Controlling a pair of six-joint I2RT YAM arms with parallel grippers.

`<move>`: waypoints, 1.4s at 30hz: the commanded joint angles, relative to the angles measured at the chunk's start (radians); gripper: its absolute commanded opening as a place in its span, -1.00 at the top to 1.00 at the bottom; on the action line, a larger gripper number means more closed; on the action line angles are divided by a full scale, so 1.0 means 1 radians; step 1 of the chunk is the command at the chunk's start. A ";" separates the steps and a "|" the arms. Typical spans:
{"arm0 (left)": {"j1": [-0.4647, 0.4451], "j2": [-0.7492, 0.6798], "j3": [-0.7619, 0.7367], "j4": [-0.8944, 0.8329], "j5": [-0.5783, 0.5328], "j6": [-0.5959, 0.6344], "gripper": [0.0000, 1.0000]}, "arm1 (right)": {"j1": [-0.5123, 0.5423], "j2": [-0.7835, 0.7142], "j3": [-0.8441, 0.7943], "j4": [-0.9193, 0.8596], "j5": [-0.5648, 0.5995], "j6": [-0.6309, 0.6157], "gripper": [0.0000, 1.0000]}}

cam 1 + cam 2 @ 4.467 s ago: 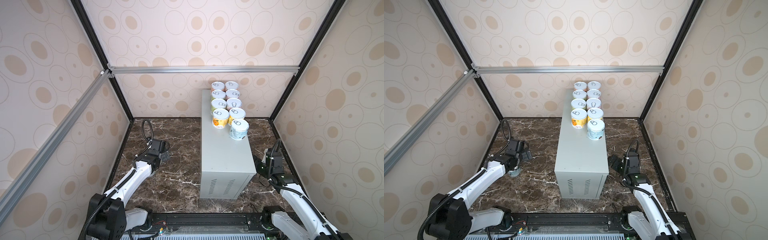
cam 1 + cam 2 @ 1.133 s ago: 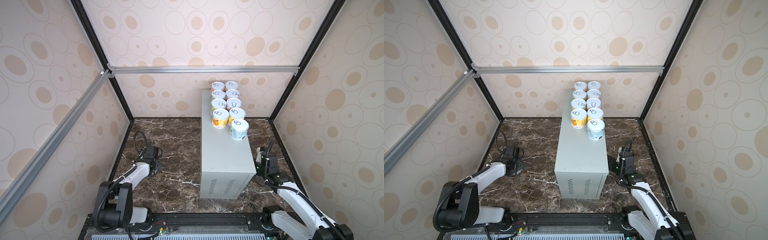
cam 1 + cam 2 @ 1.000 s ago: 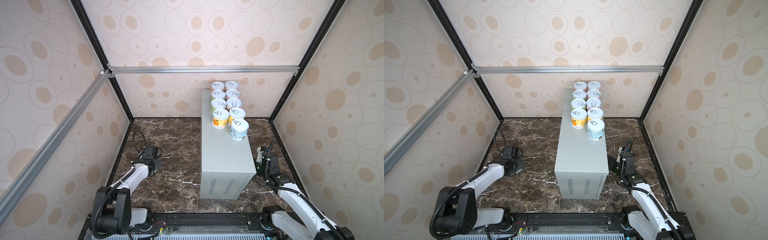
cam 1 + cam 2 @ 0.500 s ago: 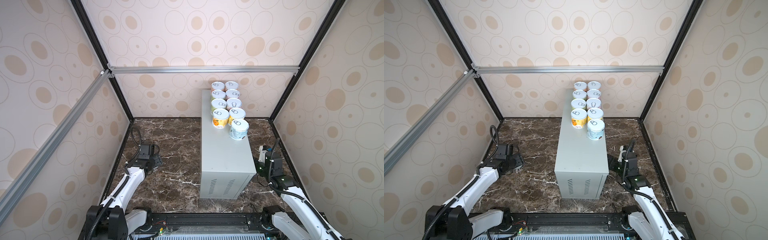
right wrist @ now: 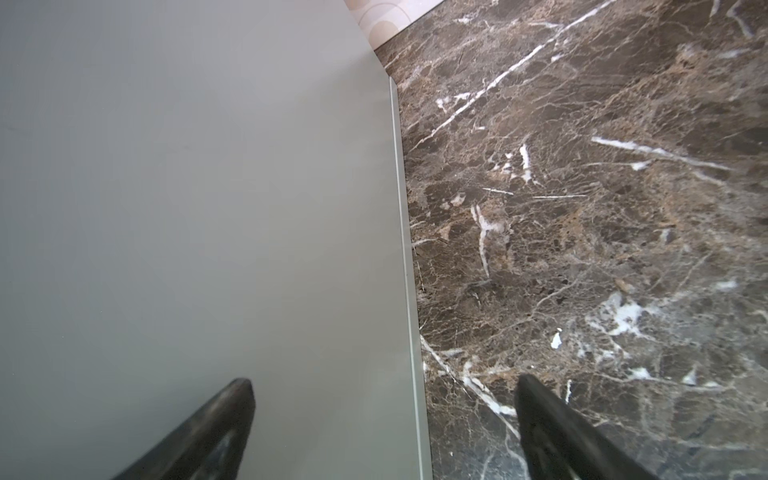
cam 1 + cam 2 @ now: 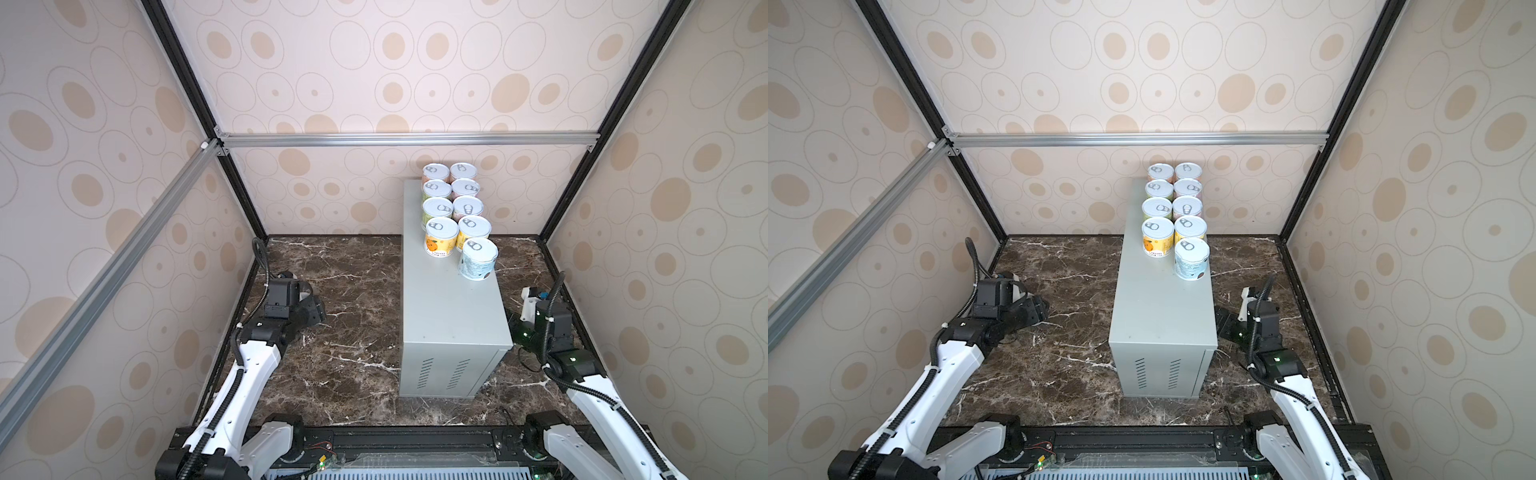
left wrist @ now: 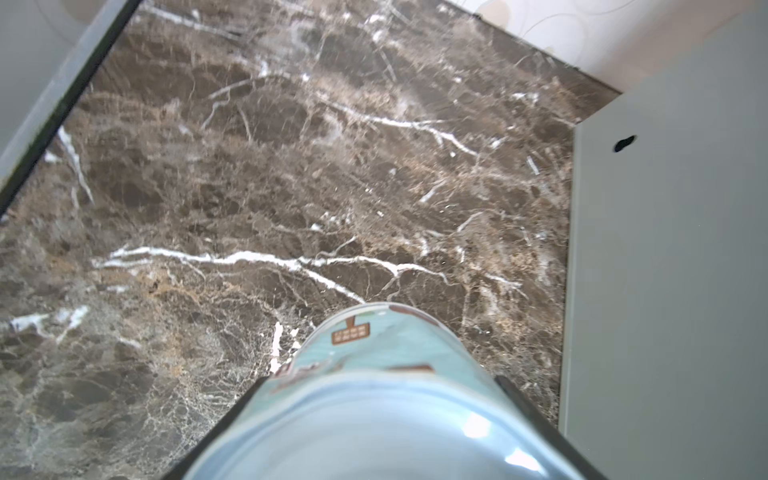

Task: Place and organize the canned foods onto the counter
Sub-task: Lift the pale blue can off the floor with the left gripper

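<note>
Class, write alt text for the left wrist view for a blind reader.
A short pale blue can with a silvery lid fills the foreground, gripped by the left end effector. Beyond it lie dark brown white-veined marble and the side of a light-grey metal box.

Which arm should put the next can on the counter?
Left: the left gripper holds a pale blue can; the right gripper is open and empty beside the counter.

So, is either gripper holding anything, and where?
Left gripper holds a pale blue can by its side wall, a finger on each side. Right gripper is open and empty.
</note>
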 commanded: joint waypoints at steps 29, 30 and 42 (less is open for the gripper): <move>-0.323 0.145 0.636 -0.274 -0.110 0.133 -0.04 | 0.008 0.009 0.123 -0.049 0.010 -0.048 -1.00; -0.343 0.155 0.661 -0.289 -0.122 0.133 -0.04 | 0.008 0.010 0.123 -0.050 0.010 -0.049 -1.00; -0.506 0.283 0.903 -0.387 -0.194 0.130 0.01 | 0.008 0.005 0.149 -0.061 0.010 -0.021 -1.00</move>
